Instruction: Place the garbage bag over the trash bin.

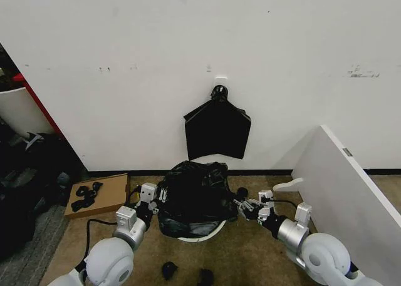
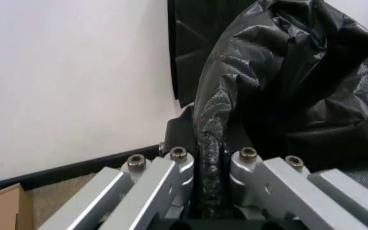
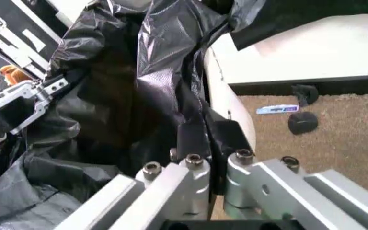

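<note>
A white wall (image 1: 188,42) rises behind the scene, with a tilted white board (image 1: 351,186) leaning at the robot's right and brown carpet (image 1: 250,255) on the floor. At the foot of the wall the garbage bag (image 1: 194,198) is draped loosely over the trash bin (image 1: 202,236), whose white rim peeks out below the crinkled plastic on the near side. A flat black bag bundle (image 1: 217,129) hangs on the wall above it. A cardboard box (image 1: 99,195) lies on the carpet to the left. The left tool (image 1: 156,197) sits at the bag's left edge, pressed together on a fold of black plastic, as the left wrist view shows. The right tool (image 1: 241,203) sits at the bag's right edge, likewise pinching the film beside the bin's white wall.
</note>
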Motion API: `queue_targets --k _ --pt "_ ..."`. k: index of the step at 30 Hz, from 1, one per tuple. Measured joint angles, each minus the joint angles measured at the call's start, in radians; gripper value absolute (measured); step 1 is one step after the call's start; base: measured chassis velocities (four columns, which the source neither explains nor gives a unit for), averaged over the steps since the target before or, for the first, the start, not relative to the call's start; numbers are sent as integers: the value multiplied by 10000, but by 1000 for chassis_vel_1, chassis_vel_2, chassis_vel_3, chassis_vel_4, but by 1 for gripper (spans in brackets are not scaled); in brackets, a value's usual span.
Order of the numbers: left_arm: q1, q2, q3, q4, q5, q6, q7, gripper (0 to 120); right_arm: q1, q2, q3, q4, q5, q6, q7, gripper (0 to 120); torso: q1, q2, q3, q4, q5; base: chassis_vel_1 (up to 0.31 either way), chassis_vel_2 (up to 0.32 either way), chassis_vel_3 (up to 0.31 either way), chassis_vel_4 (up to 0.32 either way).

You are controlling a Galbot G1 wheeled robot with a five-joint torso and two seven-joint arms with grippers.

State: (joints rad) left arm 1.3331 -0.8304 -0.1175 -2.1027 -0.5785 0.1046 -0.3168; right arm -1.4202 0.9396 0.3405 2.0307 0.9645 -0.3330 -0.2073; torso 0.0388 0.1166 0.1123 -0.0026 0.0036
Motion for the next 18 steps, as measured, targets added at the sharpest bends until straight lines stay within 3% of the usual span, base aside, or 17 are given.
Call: queue_targets --k 18 --pt "-26 -158 -38 -32 -482 -354 -110 4 -292 126 367 -553 -606 182 664 0 0 -2 0 0 -1 0 0 0 0"
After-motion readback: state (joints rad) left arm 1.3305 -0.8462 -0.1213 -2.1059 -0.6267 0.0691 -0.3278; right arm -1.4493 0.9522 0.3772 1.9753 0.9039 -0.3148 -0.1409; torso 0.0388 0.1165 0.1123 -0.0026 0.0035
